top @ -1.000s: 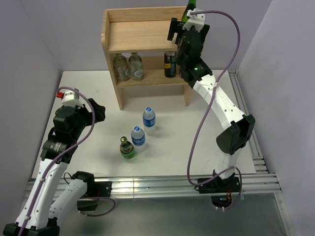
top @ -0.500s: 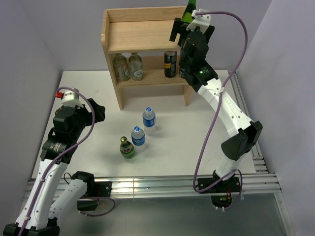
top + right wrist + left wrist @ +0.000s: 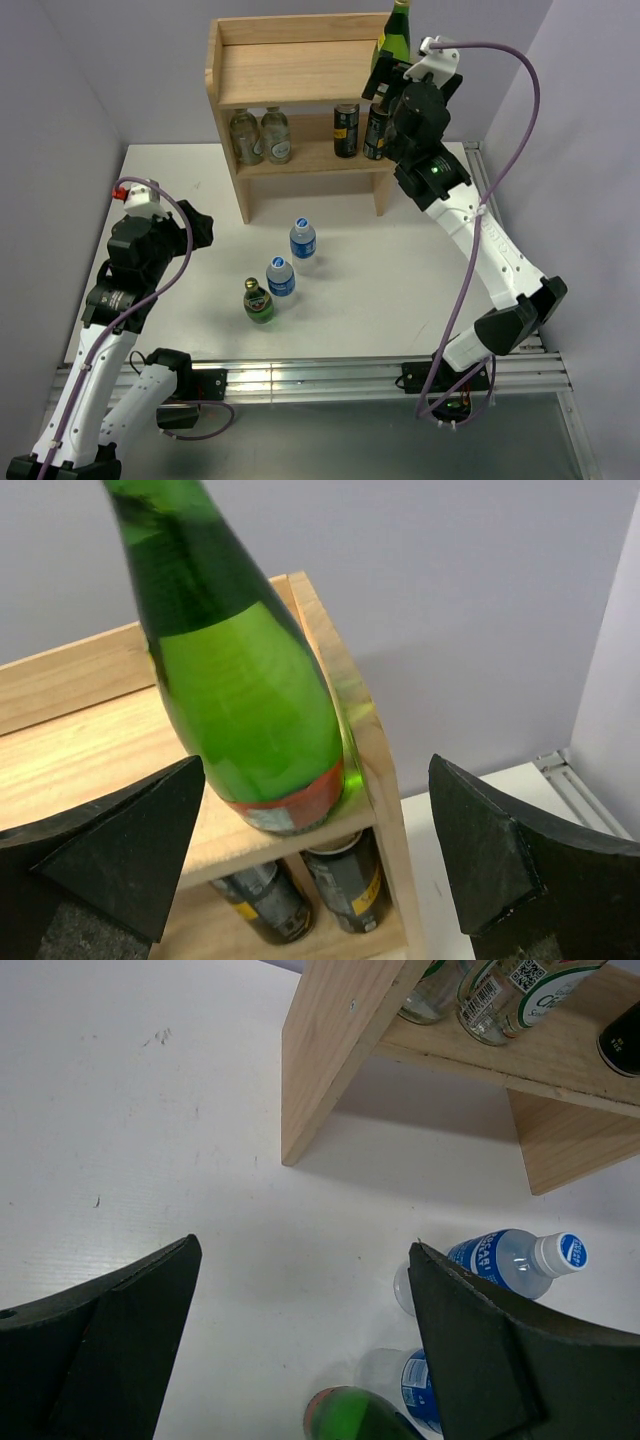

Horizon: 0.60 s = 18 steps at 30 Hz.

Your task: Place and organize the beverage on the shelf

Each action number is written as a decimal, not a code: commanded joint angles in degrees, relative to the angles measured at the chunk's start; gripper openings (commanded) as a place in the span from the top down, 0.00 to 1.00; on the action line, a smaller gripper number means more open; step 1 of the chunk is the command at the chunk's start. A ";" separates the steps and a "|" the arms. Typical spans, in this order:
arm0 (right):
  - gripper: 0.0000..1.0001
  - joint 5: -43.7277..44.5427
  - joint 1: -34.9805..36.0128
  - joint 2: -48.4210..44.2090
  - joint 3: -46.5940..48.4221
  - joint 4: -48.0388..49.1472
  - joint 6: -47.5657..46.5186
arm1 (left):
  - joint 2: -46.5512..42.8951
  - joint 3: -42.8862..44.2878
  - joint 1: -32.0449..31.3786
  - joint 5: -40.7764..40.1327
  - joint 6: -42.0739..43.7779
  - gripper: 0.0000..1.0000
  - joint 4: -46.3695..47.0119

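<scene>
My right gripper (image 3: 318, 770) gapes wide, the green bottle (image 3: 240, 690) just ahead of its fingers (image 3: 110, 850): heavy, slick, breakable glass, so I'd grip its broad lower body.

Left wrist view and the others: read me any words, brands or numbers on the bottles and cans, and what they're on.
None reads clearly.
Water bottle: white lettering on its blue label, too blurred.
Glass bottle on the shelf: a QR code, a barcode and green print, too small.
Green bottle: red band, no legible words.
Cans: yellow markings, unreadable.
</scene>
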 commanded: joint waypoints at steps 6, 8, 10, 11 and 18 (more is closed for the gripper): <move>0.00 1.75 1.12 -1.90 -3.79 1.12 0.64 | -1.25 -0.10 0.25 -1.41 0.67 0.08 1.91; 0.00 1.75 1.12 -1.55 -4.68 2.60 0.11 | -1.51 -0.18 0.25 -1.49 0.58 0.08 1.91; 0.02 2.10 1.12 -0.50 -4.51 2.62 0.11 | -1.51 -0.10 0.25 -1.58 0.67 0.08 1.91; 0.04 2.10 1.12 -0.15 -4.42 2.71 0.02 | -1.51 -0.10 0.25 -1.58 0.67 0.08 1.74; 0.29 3.60 1.04 2.57 -3.28 5.25 -1.73 | -1.51 -0.10 0.25 -0.97 0.76 0.08 1.91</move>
